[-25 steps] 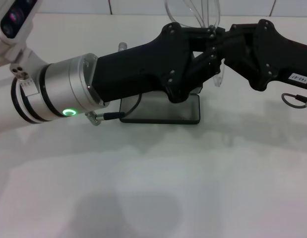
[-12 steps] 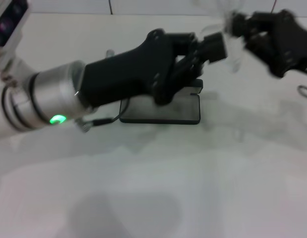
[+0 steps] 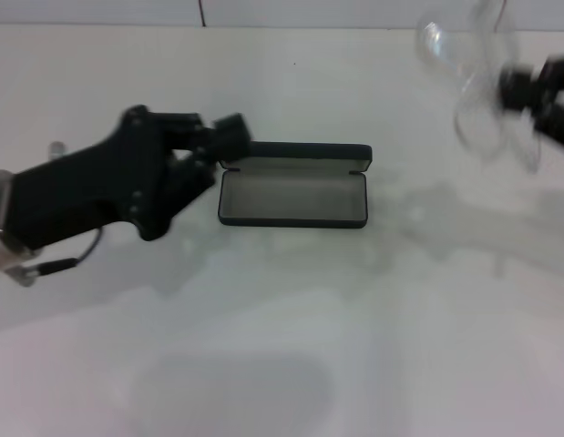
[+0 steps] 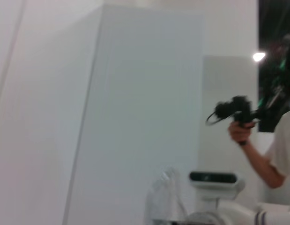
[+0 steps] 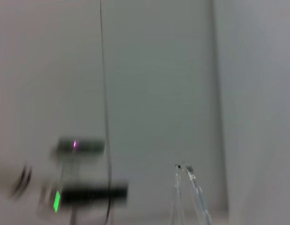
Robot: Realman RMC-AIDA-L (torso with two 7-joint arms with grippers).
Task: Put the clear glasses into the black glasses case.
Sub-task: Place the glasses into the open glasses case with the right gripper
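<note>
So from the head view, the black glasses case [image 3: 293, 187] is lying open on the white table [image 3: 282, 346], lid flipped up at the back and the grey lining showing, with nothing inside it. The left gripper [image 3: 229, 138] sits just off the case's left end, fingertips near the lid's corner. The jaws look nearly closed with nothing between them, but it's blurry enough that I can't tell for sure. Way over on the other side, the right gripper [image 3: 518, 89] is up near the frame edge with the clear glasses [image 3: 477, 91] pinched in its jaws. The frames smear out to the left of and above the fingertips, lenses and temples all a see-through blur, well apart from the case and clearly off the table.

Left wrist view: mostly white wall panels. Low down there's a faint clear shape that's probably the glasses [image 4: 163, 201]. Off to the side a person [image 4: 269, 150] is holding a black camera rig [image 4: 236, 110].

Right wrist view: pretty smeared. Two thin transparent temple arms [image 5: 189, 194] of the glasses poke up from the bottom edge against a plain grey-white wall.
</note>
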